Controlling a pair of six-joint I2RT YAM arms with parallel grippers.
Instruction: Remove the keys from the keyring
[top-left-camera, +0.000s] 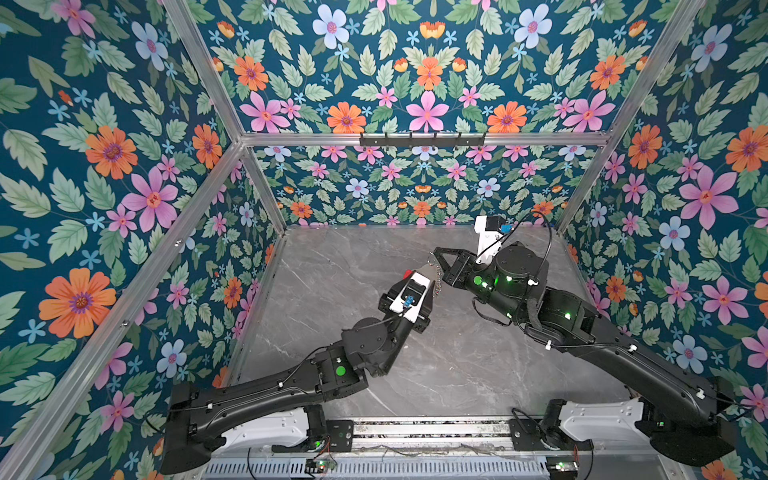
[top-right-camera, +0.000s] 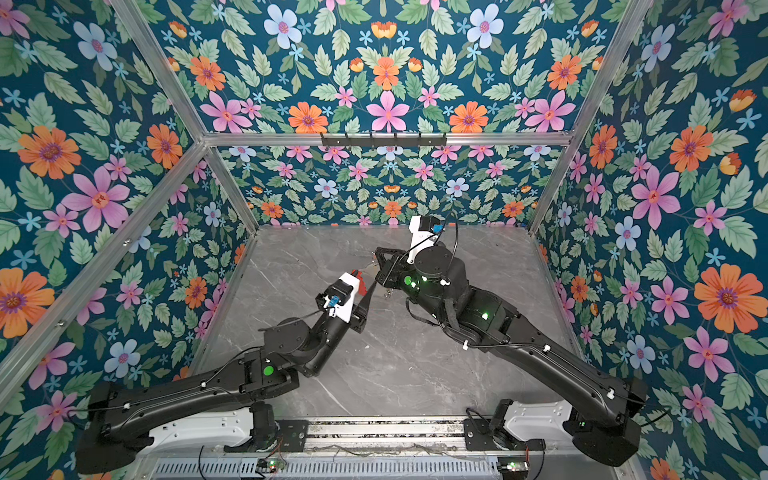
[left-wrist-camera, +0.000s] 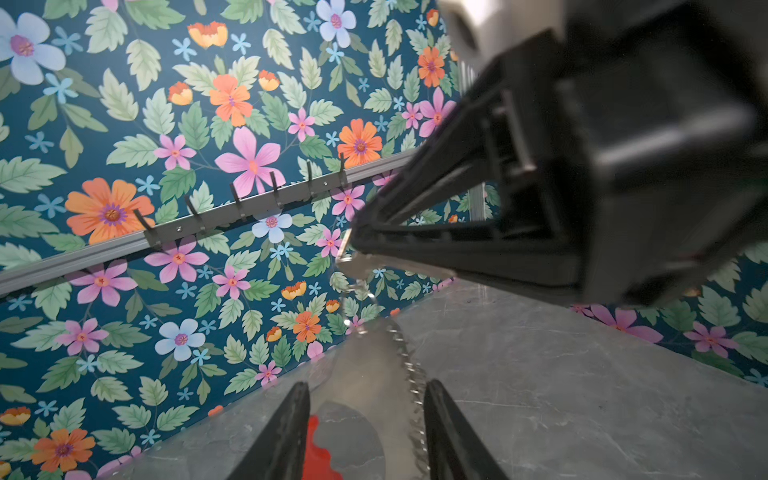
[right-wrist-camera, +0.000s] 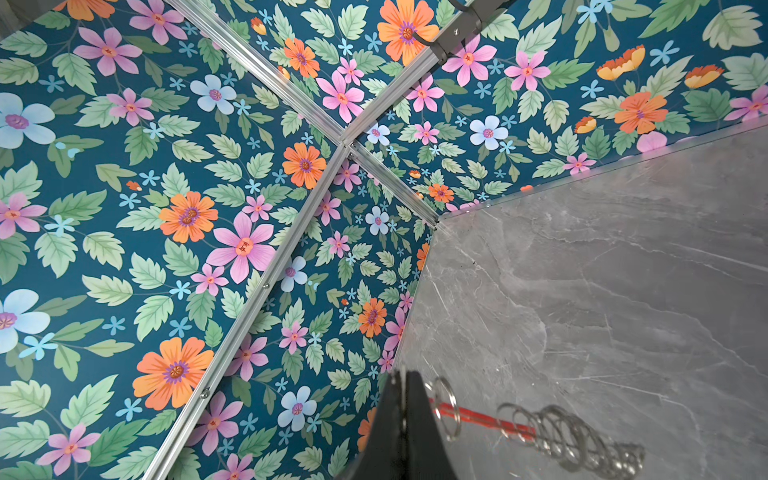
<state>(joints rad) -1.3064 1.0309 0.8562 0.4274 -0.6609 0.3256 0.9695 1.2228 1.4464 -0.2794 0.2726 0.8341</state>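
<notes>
The keyring (left-wrist-camera: 365, 361), a flat grey crescent plate with a red inner strip (left-wrist-camera: 318, 453) and a fringe of silver loops (left-wrist-camera: 413, 386), is held up above the marble table. My left gripper (left-wrist-camera: 365, 390) is part open around it, one finger against each edge. In both top views the plate (top-left-camera: 428, 272) (top-right-camera: 362, 279) pokes out past the left wrist camera. My right gripper (top-left-camera: 436, 251) (top-right-camera: 377, 251) (right-wrist-camera: 402, 386) reaches in from the right and is shut on a small silver key (left-wrist-camera: 353, 264), which a loop (right-wrist-camera: 446, 405) links to the plate's tip.
The grey marble table (top-left-camera: 374, 374) is boxed in by floral walls with aluminium frame bars. A black hook rail (top-left-camera: 422, 140) runs along the back wall. Both arms meet over the table's middle back, with their bases at the front edge.
</notes>
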